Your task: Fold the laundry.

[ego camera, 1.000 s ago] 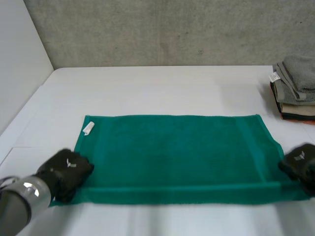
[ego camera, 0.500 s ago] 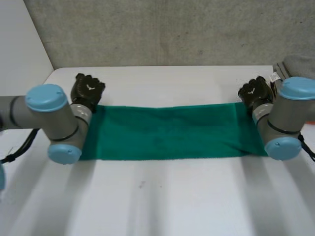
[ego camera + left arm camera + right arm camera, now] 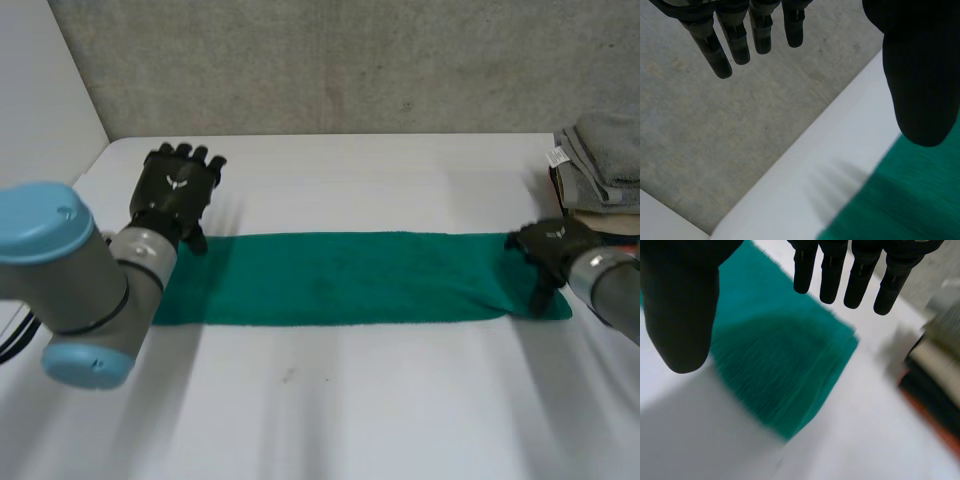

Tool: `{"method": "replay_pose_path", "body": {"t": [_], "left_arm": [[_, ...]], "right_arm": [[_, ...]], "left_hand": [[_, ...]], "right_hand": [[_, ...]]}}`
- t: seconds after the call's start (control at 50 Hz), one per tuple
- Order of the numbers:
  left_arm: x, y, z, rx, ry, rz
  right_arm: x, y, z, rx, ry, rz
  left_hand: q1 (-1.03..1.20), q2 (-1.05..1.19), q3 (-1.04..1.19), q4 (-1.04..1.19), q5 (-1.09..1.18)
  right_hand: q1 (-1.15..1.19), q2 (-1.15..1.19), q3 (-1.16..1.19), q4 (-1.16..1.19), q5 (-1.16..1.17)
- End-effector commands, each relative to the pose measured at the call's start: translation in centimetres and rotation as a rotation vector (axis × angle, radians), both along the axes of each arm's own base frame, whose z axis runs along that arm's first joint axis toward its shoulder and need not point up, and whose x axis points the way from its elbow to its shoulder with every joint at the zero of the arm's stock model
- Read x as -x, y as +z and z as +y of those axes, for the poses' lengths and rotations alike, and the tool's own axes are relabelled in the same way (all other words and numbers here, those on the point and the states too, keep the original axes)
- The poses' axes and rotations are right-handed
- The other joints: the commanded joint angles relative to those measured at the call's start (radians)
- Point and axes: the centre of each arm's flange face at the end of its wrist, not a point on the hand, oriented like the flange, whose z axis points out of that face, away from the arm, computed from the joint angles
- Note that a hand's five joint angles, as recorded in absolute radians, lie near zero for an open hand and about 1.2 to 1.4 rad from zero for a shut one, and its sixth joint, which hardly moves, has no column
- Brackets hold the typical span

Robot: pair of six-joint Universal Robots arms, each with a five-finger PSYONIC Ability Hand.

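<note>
Head view looks down on one white table [image 3: 350, 410] with one green towel [image 3: 340, 278] on it. The towel lies flat as a long, narrow strip running from side to side, and it appears to be doubled over lengthwise, though the layers are hard to make out. Two robot arms reach in, one at each end of the strip.

The left hand [image 3: 176, 190] is at the towel's left end, over its far corner. Its fingers are straight and spread, and they hold nothing. The left arm [image 3: 75, 280], grey with light-blue caps, crosses the near left corner of the towel.

The right hand [image 3: 548, 245] is at the towel's right end, over the short edge, with its fingers pointing down toward the cloth. Just beyond it, at the table's right edge, stands one stack of folded towels [image 3: 600, 175] in grey, beige and dark tones; the number of pieces in it cannot be counted.

Left wrist view shows the left hand [image 3: 920, 70] with straight fingers [image 3: 715, 47] held well apart from the thumb, nothing between them. The towel's corner [image 3: 910, 200] lies below the thumb.

Right wrist view shows the right hand [image 3: 682, 305] spread wide, fingers [image 3: 860, 277] straight and empty. The towel's end [image 3: 775, 365] lies under the palm, with the stack [image 3: 935, 370] beside it.
</note>
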Motion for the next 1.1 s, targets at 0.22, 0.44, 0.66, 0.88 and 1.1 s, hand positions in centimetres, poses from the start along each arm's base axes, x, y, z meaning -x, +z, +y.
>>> {"method": "replay_pose_path", "body": {"t": [0.22,0.44,0.66,0.88,1.1], "left_arm": [[-0.1,-1.5,1.6,0.001,-0.044,0.002],[-0.6,1.0,2.8,0.058,-0.046,0.026],[-1.3,1.3,3.6,0.06,-0.037,0.029],[-1.3,1.6,4.1,0.064,-0.04,0.031],[-0.9,1.7,4.5,0.07,-0.057,0.033]], "right_arm": [[4.4,-3.9,-2.7,0.059,-0.13,0.002],[9.1,0.9,-3.5,0.281,-0.216,0.346],[-5.6,4.3,-0.3,0.653,0.262,0.378],[-22.0,-2.2,14.0,0.78,1.041,0.13],[-19.9,-1.4,13.0,0.592,0.778,0.126]], "left_hand": [[-0.017,-0.037,-0.039,-0.029,-0.049],[-0.017,-0.037,-0.039,-0.029,-0.049],[-0.017,-0.037,-0.039,-0.029,-0.049],[-0.017,-0.037,-0.039,-0.029,-0.049],[-0.017,-0.037,-0.039,-0.029,-0.049]], "right_hand": [[1.041,1.04,1.038,1.037,1.029],[1.041,1.04,1.038,1.037,1.029],[1.041,1.04,1.038,1.037,1.029],[1.041,1.04,1.038,1.037,1.029],[-0.181,-0.182,-0.184,-0.185,-0.192]]}}
